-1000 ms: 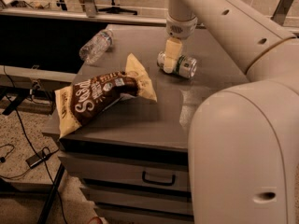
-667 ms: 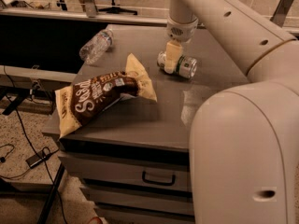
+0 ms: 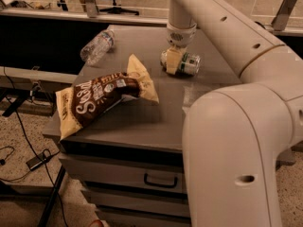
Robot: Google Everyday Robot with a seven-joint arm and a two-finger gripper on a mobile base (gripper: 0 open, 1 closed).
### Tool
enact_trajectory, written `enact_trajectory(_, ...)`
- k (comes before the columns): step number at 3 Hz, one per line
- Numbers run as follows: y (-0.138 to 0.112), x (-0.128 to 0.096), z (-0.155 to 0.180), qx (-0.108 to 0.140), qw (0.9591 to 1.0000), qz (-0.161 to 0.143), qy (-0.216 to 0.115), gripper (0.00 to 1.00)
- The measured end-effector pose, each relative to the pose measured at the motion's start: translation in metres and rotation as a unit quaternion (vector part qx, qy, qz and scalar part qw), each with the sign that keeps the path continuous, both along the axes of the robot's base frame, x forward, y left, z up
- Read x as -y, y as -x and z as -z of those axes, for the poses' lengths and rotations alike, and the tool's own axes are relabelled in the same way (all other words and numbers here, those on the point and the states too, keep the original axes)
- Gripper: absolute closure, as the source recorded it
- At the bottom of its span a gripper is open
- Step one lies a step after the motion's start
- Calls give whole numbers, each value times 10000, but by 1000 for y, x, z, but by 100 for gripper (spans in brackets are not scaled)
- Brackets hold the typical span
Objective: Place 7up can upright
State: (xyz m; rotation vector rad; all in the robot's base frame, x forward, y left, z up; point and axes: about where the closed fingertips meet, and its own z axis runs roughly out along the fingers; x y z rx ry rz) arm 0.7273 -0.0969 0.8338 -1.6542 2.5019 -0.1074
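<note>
The 7up can (image 3: 189, 64) lies on its side on the grey cabinet top (image 3: 156, 112), towards the back middle, its silver body and green stripe showing. My gripper (image 3: 173, 63) reaches straight down onto the can from the white arm above. Its cream fingers (image 3: 172, 59) straddle the can's middle and are still closing on it. The can rests on the surface. The far finger is hidden behind the can.
A brown and cream snack bag (image 3: 102, 96) lies at the front left. A clear plastic water bottle (image 3: 97, 46) lies at the back left corner. My large white arm (image 3: 236, 141) covers the right side. Drawers (image 3: 158, 181) face the front below.
</note>
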Motion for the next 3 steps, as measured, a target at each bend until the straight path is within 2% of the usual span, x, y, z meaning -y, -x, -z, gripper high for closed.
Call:
enact_trajectory(1, 0, 0, -4, -3, 10000, -6, 4, 87)
enact_trajectory(2, 5, -9, -9, -12, 9995, -273, 148, 100)
enact_trajectory(3, 13, -11, -34, 223, 9990, -377, 96, 100)
